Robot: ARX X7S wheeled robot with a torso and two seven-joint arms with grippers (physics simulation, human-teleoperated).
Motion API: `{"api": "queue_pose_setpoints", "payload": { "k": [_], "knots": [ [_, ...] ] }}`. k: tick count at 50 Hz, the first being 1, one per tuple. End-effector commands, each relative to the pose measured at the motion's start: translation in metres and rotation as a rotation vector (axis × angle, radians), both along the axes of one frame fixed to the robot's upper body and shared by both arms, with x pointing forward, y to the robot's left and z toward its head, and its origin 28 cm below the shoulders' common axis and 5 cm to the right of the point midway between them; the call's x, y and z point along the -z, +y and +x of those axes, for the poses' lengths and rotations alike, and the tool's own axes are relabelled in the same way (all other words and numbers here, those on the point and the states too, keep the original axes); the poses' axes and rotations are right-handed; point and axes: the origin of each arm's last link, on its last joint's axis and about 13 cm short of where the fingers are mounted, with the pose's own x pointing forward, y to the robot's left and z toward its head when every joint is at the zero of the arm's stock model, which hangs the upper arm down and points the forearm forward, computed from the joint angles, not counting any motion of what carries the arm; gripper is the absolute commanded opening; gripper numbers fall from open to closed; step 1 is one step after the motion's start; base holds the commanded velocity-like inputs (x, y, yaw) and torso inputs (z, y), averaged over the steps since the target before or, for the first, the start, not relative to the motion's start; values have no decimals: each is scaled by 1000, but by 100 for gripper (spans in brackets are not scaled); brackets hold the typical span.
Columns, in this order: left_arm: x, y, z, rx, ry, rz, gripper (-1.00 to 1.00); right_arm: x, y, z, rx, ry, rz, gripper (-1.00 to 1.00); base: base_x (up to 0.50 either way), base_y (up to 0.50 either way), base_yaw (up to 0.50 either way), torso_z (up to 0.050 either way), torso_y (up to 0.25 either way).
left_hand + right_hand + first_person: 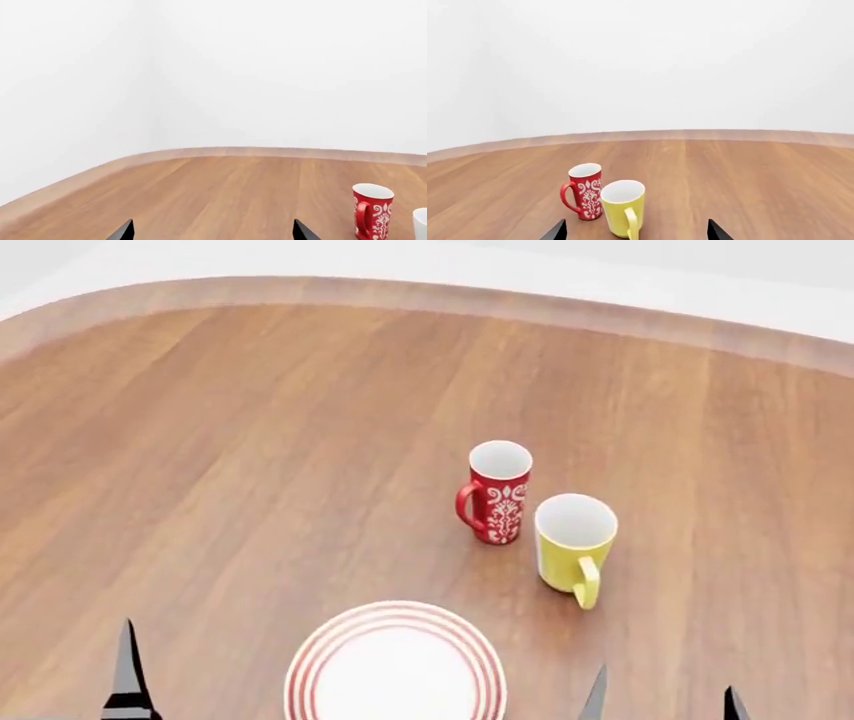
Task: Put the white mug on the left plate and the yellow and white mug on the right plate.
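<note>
The yellow and white mug (575,540) stands upright on the wooden table, handle toward me, just right of a red floral mug (498,490). In the right wrist view the yellow and white mug (622,201) is ahead of my right gripper (635,234), which is open, empty and not touching it. My right gripper (665,702) shows at the bottom edge of the head view. My left gripper (213,235) is open and empty over bare wood. One red-ringed white plate (310,655) lies near the front; I cannot tell if it is the left plate or the right plate. The white mug is out of view.
The red floral mug (372,210) also shows in the left wrist view, with a pale sliver of another mug (421,224) at the frame edge beside it. The table (200,440) has a raised curved rim (400,290) at the back, with white wall beyond.
</note>
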Motion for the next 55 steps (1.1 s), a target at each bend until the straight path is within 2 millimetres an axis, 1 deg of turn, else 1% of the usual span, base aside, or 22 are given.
{"api": "queue_pose_setpoints", "payload": {
  "k": [1, 2, 4, 5, 19, 23, 28, 32, 35, 38, 42, 48, 51, 55],
  "knots": [
    [0, 1, 0, -4, 3, 0, 100, 0, 1, 0, 13, 1, -17, 100, 0, 0, 0, 0, 0],
    [-3, 3, -3, 7, -20, -18, 100, 0, 4, -1, -14, -33, -74, 100, 480, 140, 0, 0, 0],
    [-3, 3, -3, 8, -22, -17, 100, 0, 3, -1, -1, -29, -60, 100, 480, 140, 0, 0, 0],
    [-3, 3, -3, 8, -22, -18, 100, -1, 3, -2, -2, -50, -56, 100, 0, 0, 0, 0, 0],
    [-4, 3, -4, 7, -25, -19, 100, 0, 3, -1, 0, -24, -55, 100, 0, 0, 0, 0, 1],
    [-4, 3, -4, 7, -25, -19, 100, -1, 2, -1, 8, -43, -59, 100, -442, -129, 0, 0, 0],
    [-3, 3, -3, 7, -23, -20, 100, -2, 1, -1, 18, -50, -53, 100, 0, 0, 0, 0, 0],
    [-6, 3, -4, 14, -25, -32, 100, -1, 2, -3, -33, -23, -55, 100, 0, 0, 0, 0, 0],
    [-6, 4, -4, 13, -26, -38, 100, 2, -3, -7, -69, 16, -51, 100, 0, 0, 0, 0, 0],
    [-12, 6, -5, 1, -37, -47, 100, -5, -13, -13, -83, 40, -65, 100, 0, 0, 0, 0, 0],
    [-19, 8, -6, -23, -60, -57, 100, -22, -24, -16, -114, 49, -82, 100, 0, 0, 0, 0, 0],
    [-39, 7, -17, -19, -133, -68, 100, -41, -33, -15, -151, 55, -139, 100, 0, 0, 0, 0, 0],
    [-43, 9, -20, -24, -150, -69, 100, -49, -36, -17, -176, 60, -166, 100, 0, 0, 0, 0, 0],
    [-43, 11, -18, -42, -158, -79, 100, -57, -38, -22, -248, 93, -200, 100, 0, 0, 0, 0, 0]
  ]
}}
